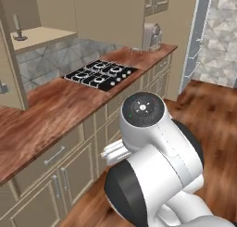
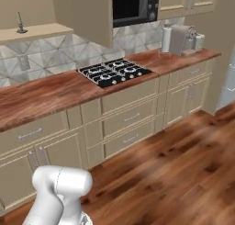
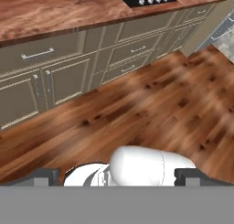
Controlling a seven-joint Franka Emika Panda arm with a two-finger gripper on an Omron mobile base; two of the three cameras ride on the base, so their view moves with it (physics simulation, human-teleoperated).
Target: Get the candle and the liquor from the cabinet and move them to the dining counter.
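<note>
Ahead of the gripper (image 3: 117,177) lies a wide stretch of bare wood floor (image 3: 151,109), ending at the drawer fronts under the countertop (image 3: 59,13) edge. The gripper's dark fingertips stand far apart at the bottom corners of the hand view, open and holding nothing. The candle (image 1: 17,28) stands upright on the open cabinet (image 2: 34,32) shelf, well above and beyond the gripper; its holder is small and hard to make out.

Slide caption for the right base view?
Candle stands on the open cabinet shelf above the wood countertop, left of the stovetop.
</note>
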